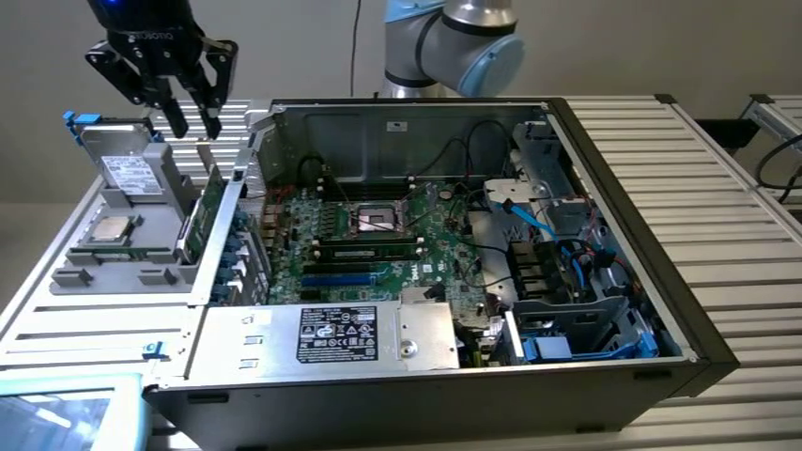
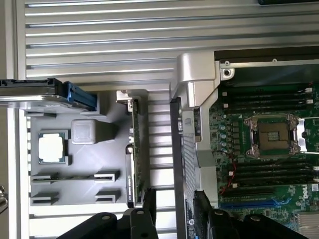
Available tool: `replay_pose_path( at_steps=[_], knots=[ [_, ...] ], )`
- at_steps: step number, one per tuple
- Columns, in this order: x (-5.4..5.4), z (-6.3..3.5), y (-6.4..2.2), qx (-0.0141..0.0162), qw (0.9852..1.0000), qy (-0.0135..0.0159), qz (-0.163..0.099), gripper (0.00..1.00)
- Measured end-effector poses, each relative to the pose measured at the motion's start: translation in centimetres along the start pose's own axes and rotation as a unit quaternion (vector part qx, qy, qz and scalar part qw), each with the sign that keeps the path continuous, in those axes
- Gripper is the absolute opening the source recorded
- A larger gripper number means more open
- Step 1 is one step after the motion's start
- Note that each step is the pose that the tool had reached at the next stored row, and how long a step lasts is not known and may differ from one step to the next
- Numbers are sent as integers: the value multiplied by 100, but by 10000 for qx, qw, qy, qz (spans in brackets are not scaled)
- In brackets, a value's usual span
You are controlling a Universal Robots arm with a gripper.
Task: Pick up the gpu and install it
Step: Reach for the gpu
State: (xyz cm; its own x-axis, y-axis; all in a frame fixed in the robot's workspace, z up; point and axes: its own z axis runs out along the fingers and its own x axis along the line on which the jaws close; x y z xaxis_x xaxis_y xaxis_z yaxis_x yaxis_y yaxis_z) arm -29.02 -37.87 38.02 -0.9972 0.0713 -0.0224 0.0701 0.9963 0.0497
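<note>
Fingers (image 1: 177, 117) are partly open and nothing is gripped. They are positioned over the gray holder (image 1: 75, 282) on the table (image 1: 739, 216). Drive (image 1: 126, 171), processor chip (image 1: 113, 228) and gpu (image 1: 201, 211) are seated in the holder, with the gpu stood on edge beside the open computer case (image 1: 652, 235). Motherboard (image 1: 363, 254) is mounted inside.

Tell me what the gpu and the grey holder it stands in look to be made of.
The gpu: a green circuit board, probably fibreglass laminate, with a dull finish, judging by its green face and thin edge. The grey holder: seemingly moulded or printed plastic, matte and uniformly grey with blocky slots, though painted metal is possible.
</note>
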Motion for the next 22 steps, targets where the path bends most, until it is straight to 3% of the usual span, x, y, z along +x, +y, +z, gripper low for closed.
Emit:
replay_pose_path(
  at_steps=[8,16,22],
  knots=[
    [313,2,-19,-1,10000,0,0,44],
    [397,139,-39,-6,10000,0,-2,44],
    [503,249,18,-6,10000,0,-2,44]
  ],
)
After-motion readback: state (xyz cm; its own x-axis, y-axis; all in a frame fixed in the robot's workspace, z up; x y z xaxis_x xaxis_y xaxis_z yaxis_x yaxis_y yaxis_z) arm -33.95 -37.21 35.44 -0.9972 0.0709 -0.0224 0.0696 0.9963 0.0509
